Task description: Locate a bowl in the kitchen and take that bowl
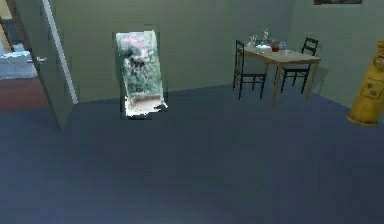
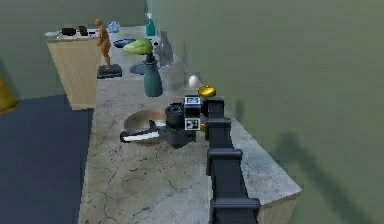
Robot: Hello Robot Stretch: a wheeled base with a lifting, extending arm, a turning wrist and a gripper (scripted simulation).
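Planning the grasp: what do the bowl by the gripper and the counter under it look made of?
Bowl: probably glazed ceramic, pale and smooth with a lighter rim; plastic is possible. Counter: looks like stone with a dull finish, going by its mottled beige-grey speckle.

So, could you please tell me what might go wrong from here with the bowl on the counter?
1. The gripper is at the bowl on the counter, but contact cannot be told; a poor grip might tip or push it.
2. A white egg-shaped object and a yellow object lie near the arm; a sideways move could knock them.
3. The teal vase stands just beyond the bowl; reaching farther may hit it.
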